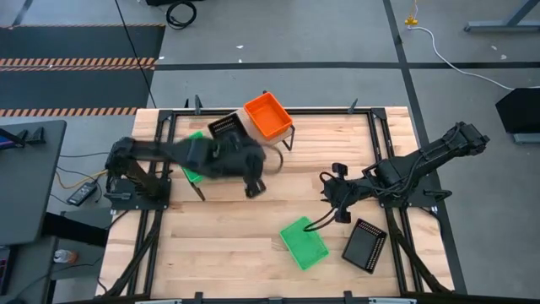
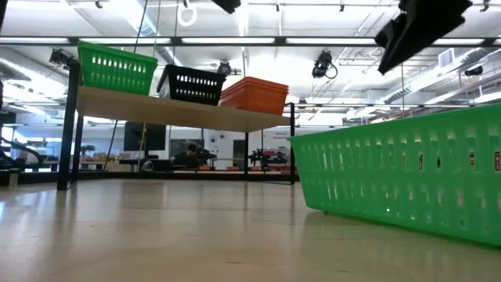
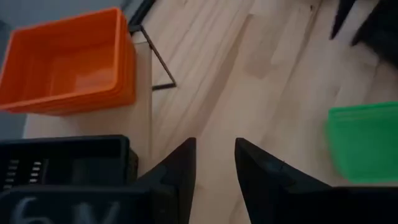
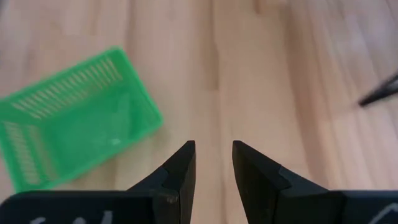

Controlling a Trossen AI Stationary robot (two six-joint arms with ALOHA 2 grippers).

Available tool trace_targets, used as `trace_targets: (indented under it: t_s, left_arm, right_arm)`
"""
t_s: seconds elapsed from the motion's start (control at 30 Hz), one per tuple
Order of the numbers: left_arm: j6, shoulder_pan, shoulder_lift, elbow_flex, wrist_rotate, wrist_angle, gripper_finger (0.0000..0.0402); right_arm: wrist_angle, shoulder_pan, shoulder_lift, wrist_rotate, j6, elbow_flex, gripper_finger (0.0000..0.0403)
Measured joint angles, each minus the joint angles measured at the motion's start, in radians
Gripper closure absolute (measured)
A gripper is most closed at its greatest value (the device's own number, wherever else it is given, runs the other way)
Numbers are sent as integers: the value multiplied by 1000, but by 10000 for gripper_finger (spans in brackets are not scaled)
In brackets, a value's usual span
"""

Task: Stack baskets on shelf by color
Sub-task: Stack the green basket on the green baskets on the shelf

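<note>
The shelf (image 1: 283, 139) runs slantwise at the table's far middle. On it, in the low view, stand a green basket (image 2: 117, 69), a black basket (image 2: 192, 84) and stacked orange baskets (image 2: 254, 95). The orange stack (image 1: 268, 116) and black basket (image 1: 226, 127) show from above; my left arm covers most of the shelf's green one (image 1: 194, 158). Another green basket (image 1: 303, 242) and a black basket (image 1: 364, 245) rest on the tabletop. My left gripper (image 1: 253, 189) hangs open just near of the shelf. My right gripper (image 1: 332, 196) is open above bare wood, right of centre.
The shelf's thin black legs (image 1: 288, 139) stand near my left gripper. Black frame rails (image 1: 396, 245) run along the table's sides. Bare slatted wood lies between the two grippers and toward the near left. The room beyond holds desks and equipment.
</note>
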Motion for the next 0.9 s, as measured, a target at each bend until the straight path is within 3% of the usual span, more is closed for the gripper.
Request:
trace_targets:
  t_s: [0.13, 0.27, 0.33, 0.6, 0.77, 0.9]
  left_arm:
    - [-15, -112, 1, -116, -137, 115, 285]
    - [-37, -188, 3, -240, -159, 279, 285]
    - [-34, -215, 1, -281, -164, 365, 285]
    - [46, -287, 1, -456, -156, 776, 285]
    - [6, -324, 1, -509, -148, 861, 285]
    - [-70, -360, 1, -526, -136, 877, 285]
  right_arm:
    - [185, 26, 0, -31, -19, -47, 290]
    - [336, 53, 0, -224, -58, -109, 290]
    - [372, 67, 0, -267, -48, -122, 290]
    - [422, 202, 56, -258, -34, -131, 290]
    - [417, 293, 167, -214, -30, -111, 284]
    - [409, 340, 271, -195, -24, -68, 257]
